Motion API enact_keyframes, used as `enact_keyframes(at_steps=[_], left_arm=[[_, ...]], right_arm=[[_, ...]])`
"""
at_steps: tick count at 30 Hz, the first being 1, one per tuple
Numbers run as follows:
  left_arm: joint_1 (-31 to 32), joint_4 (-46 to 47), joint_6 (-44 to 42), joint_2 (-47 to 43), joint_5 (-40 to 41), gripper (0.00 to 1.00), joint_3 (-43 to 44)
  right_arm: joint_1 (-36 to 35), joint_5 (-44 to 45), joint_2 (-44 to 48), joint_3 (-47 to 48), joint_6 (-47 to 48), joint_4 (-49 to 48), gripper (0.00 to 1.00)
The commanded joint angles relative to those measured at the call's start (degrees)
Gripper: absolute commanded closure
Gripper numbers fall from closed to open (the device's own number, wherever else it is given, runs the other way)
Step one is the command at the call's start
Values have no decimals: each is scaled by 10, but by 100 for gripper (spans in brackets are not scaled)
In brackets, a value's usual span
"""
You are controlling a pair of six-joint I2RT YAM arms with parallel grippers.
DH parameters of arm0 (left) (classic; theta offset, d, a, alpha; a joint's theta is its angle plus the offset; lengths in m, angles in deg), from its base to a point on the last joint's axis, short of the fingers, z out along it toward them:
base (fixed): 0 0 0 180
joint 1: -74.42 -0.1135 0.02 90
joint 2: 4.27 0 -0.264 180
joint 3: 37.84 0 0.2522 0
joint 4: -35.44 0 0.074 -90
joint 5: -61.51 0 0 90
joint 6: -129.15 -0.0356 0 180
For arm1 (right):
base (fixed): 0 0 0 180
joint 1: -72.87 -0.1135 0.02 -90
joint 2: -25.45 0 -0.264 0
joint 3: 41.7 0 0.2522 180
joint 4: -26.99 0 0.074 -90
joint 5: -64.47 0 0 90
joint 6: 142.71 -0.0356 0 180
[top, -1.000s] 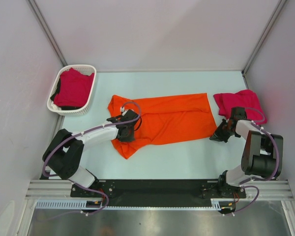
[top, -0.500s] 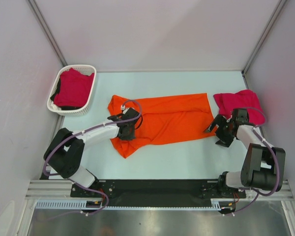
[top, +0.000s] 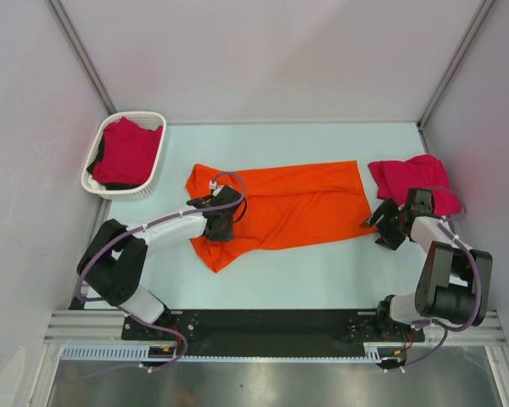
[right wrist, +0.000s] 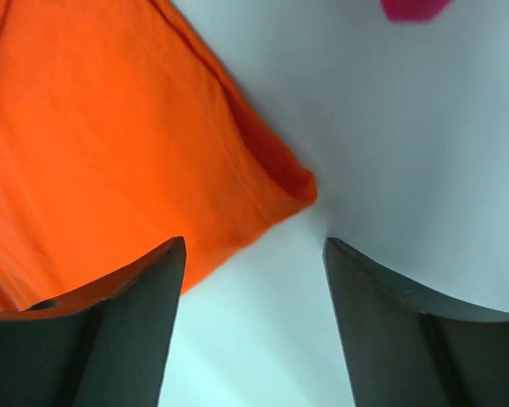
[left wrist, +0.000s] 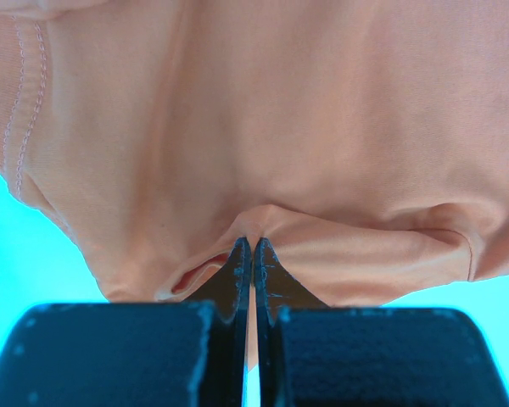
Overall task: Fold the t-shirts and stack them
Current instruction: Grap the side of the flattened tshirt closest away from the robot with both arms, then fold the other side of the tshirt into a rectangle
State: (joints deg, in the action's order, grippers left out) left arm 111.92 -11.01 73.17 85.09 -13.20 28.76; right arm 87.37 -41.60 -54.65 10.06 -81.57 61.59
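Note:
A bright orange t-shirt lies spread across the middle of the table. My left gripper rests on its left part. In the left wrist view that gripper is shut on a small raised fold of the orange cloth. My right gripper sits just off the shirt's lower right corner. It stands open over bare table, holding nothing. A crimson-pink t-shirt lies folded at the right, and its edge shows in the right wrist view.
A white lattice basket stands at the back left with another crimson-pink shirt in it. Grey walls close in the table on three sides. The arm bases are on a black rail at the near edge.
My right gripper has opened and let go of the orange shirt's right corner, then drawn slightly back to the right. The left gripper has kept its pinch and place.

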Motion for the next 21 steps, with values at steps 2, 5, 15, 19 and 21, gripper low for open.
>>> enact_keyframes(at_steps=[2, 5, 15, 19, 21], left_arm=[[4, -1, -4, -22, 17, 100, 8], [4, -10, 0, -32, 24, 100, 4], [4, -68, 36, -99, 98, 100, 2], [2, -78, 37, -91, 116, 100, 20], [2, -80, 37, -77, 123, 100, 38]], right_arm=[[2, 20, -69, -47, -1, -70, 40], [2, -2, -102, -37, -5, -84, 96], [-45, 14, -14, -25, -22, -32, 100], [-67, 54, 19, 3, -16, -16, 100], [-77, 69, 17, 27, -13, -12, 100]])
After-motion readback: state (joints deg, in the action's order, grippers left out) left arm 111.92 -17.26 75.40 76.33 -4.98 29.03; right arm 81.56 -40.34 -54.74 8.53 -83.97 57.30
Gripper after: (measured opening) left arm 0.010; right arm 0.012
